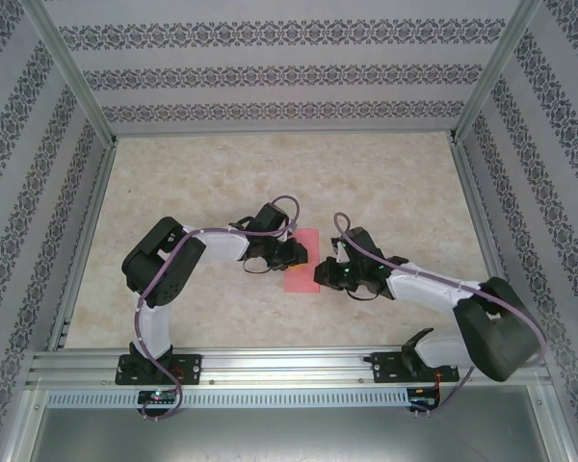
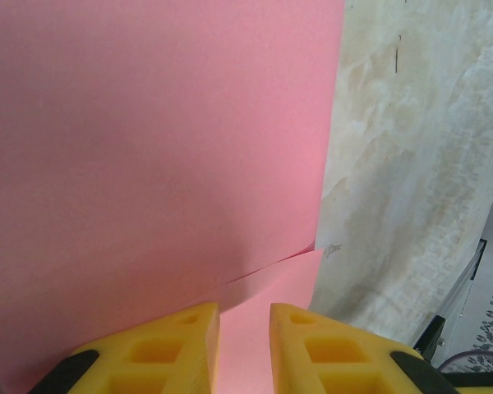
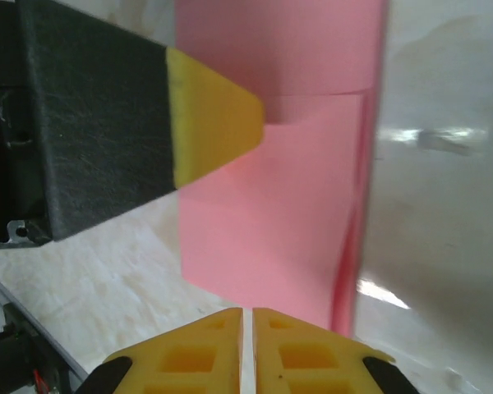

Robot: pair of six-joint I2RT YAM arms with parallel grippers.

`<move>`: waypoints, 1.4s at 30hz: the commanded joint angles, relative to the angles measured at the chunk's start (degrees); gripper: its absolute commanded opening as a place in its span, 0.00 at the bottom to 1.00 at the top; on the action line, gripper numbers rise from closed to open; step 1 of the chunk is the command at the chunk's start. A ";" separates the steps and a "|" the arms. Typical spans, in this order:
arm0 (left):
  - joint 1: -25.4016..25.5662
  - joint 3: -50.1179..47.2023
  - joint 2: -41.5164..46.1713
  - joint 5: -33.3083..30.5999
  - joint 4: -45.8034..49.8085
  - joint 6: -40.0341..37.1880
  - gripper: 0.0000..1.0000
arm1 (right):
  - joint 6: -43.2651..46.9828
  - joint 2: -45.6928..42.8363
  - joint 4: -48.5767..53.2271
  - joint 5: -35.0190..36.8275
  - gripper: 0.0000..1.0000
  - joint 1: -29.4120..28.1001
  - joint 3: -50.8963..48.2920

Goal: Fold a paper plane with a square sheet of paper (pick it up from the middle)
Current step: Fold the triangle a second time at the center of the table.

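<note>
- While the folded paper (image 1: pixel 300 277) lies on the tabletop (image 1: pixel 222 173), left fingers (image 2: pixel 181 349) stand slightly apart at its 9 o'clock edge.
- Right fingers (image 3: pixel 205 353) together at its 3 o'clock edge.

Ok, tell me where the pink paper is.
In the top view, the pink paper lies near the middle of the table, between the left gripper and the right gripper.

One paper sheet (image 1: pixel 299 280), two pincers (image 1: pixel 300 253) (image 1: pixel 326 273), one table (image 1: pixel 222 173)
</note>
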State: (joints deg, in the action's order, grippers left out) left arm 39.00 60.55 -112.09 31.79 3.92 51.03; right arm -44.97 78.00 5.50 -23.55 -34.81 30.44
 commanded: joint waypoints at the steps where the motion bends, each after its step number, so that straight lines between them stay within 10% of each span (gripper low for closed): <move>1: 0.02 -1.13 -4.28 -3.57 4.95 -2.24 0.26 | -0.91 4.87 -3.46 -2.89 0.13 -1.34 2.63; 25: 0.02 -1.32 -4.85 -3.93 5.63 -2.95 0.25 | -2.31 4.32 -5.78 -5.70 0.15 4.86 -10.45; 42: 0.02 -0.79 -4.45 -3.72 6.10 -3.36 0.25 | -4.77 -3.17 -3.90 -2.29 0.15 2.85 -2.11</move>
State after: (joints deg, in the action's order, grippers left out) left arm 39.03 61.04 -112.49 32.36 4.34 49.74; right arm -48.25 73.01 4.62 -26.76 -31.16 26.37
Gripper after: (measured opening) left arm 0.249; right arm 0.151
